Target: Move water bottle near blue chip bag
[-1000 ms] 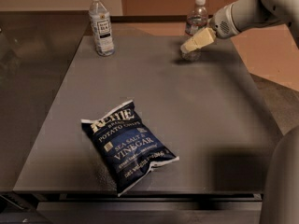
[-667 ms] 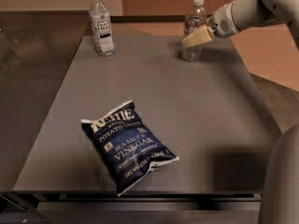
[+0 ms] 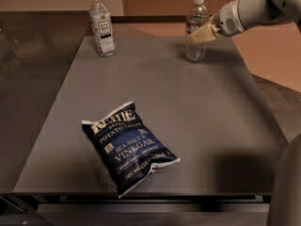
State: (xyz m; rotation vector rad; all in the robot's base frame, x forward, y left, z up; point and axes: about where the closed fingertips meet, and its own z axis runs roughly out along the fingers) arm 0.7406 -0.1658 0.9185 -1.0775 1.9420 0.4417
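The water bottle [image 3: 195, 51] is clear with a white cap and stands upright at the far right of the grey table [image 3: 211, 107]. My gripper [image 3: 200, 34] reaches in from the right at the end of the white arm [image 3: 254, 11]. It lies across the bottle's upper middle. The blue chip bag [image 3: 129, 145] lies flat near the table's front edge, left of centre and far from the bottle.
A second bottle with a large white label [image 3: 102, 25] stands at the far left of the table. The table's right edge drops off beside the arm. A rounded part of the robot [image 3: 287, 187] fills the lower right corner.
The gripper has risen only slightly beside the bottle. The bottle stands slightly straighter; the bag and the other bottle have not moved.
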